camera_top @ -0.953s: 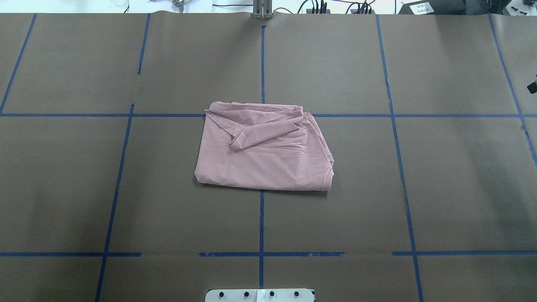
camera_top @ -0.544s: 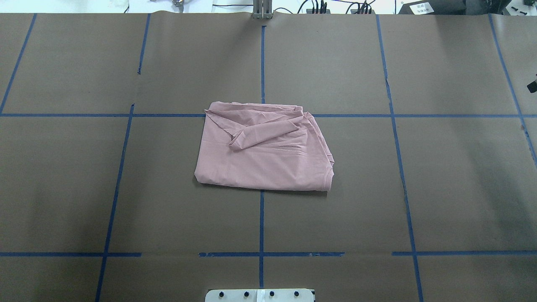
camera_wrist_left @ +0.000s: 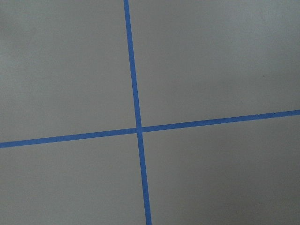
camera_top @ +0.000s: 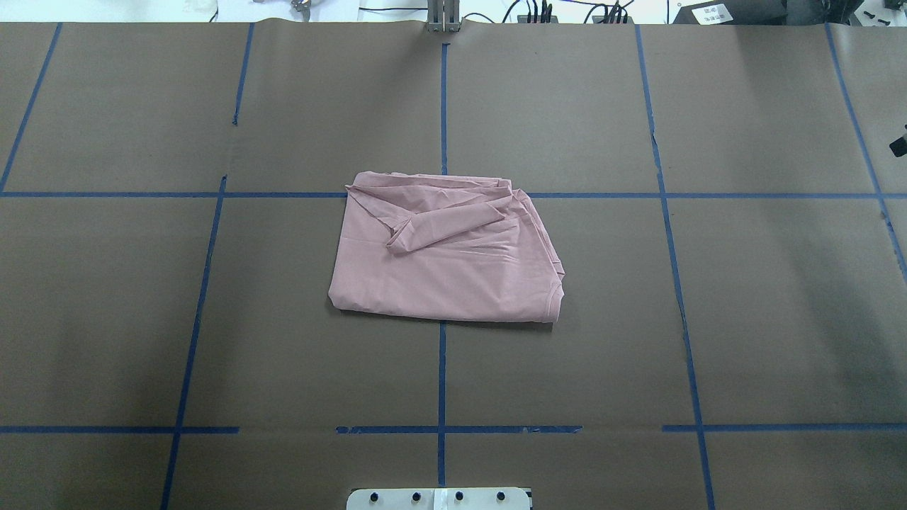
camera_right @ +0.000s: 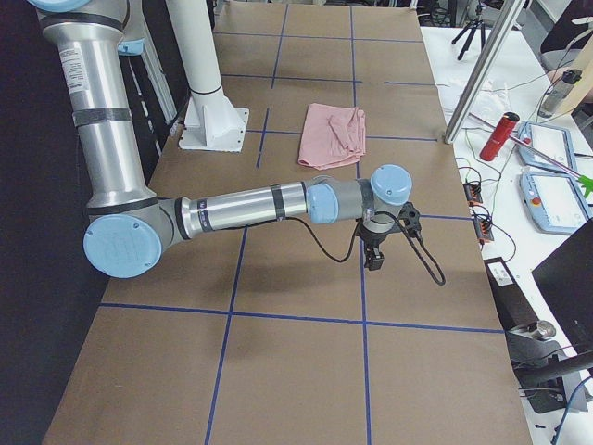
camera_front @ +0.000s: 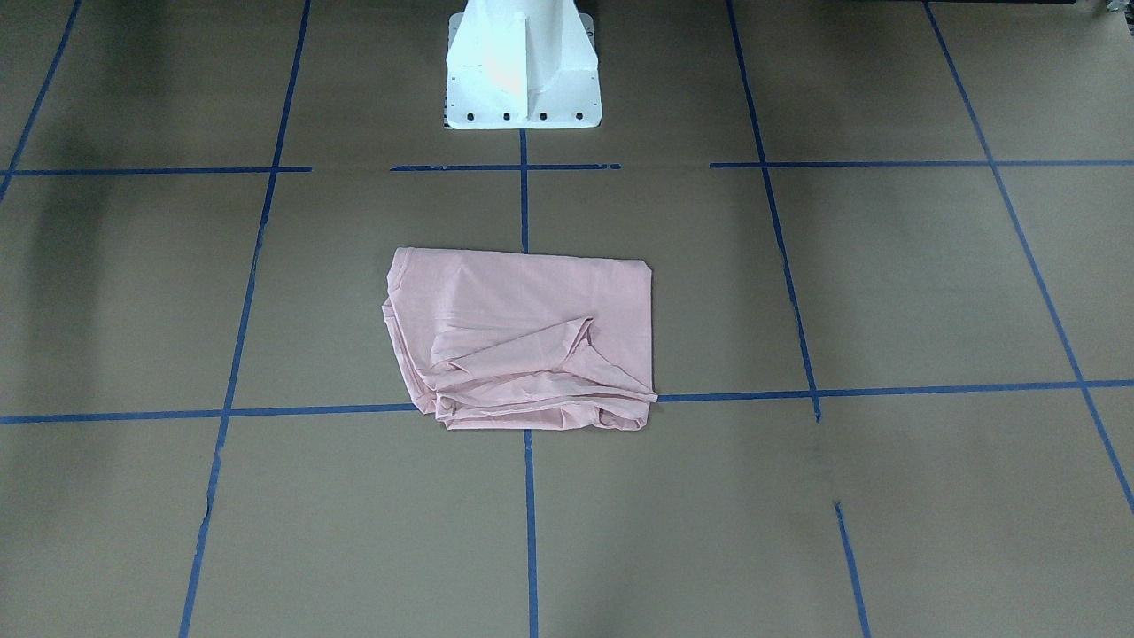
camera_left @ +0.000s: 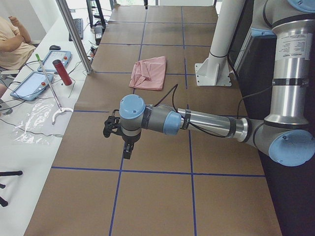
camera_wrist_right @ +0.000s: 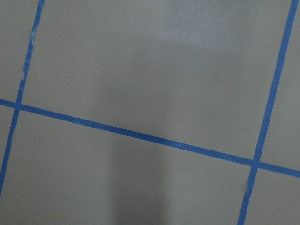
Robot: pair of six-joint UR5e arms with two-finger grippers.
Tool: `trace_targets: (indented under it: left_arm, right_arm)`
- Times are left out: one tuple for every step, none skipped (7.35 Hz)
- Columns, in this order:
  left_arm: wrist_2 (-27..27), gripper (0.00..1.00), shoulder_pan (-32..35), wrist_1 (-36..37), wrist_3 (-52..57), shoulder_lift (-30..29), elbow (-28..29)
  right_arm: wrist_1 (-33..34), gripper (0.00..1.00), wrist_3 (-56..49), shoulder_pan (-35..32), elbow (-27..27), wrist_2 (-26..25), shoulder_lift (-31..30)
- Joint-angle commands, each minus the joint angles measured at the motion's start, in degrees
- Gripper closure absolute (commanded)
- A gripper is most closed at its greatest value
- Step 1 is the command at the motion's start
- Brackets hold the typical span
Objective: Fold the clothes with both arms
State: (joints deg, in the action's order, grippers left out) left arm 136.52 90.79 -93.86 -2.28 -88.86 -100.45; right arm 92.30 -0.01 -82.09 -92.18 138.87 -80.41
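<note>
T-shirt [camera_top: 446, 262]: pale pink, folded to a rough rectangle and lying flat on the table [camera_top: 779, 319]. It sits across the centre line of the blue tape [camera_top: 441, 375].
flap [camera_top: 439, 223]: loose fold lying slantwise on top of the shirt, on the half away from the robot. Might be a sleeve, too creased to say.
left arm [camera_left: 206, 123]: stretched out well above bare brown paper.
left gripper [camera_left: 126, 147]: points down, nothing in it or touching it. Seen from the side only, so cannot tell whether the fingers are spread or pressed together.
shirt vs left gripper: well apart, beyond it towards mid-table.
left wrist view: only a tape crossing under the gripper, no cloth.
right arm [camera_right: 241, 209]: same pose, mirrored, at the other end of the table.
right gripper [camera_right: 375, 258]: points down over bare paper. Finger spacing cannot be told from this angle either.
shirt vs right gripper: well apart, beyond it towards mid-table.
right wrist view: tape lines and paper, no cloth.
pedestal [camera_front: 521, 71]: white, on the robot's side of the shirt, near it but not touching.
</note>
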Motion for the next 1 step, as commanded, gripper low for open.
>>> trace_targets:
  left_arm:
    - [0.07, 0.0, 0.0, 0.0, 0.0, -0.08, -0.1]
  right_arm:
    - [-0.01, 0.0, 0.01, -0.08, -0.02, 0.0, -0.01]
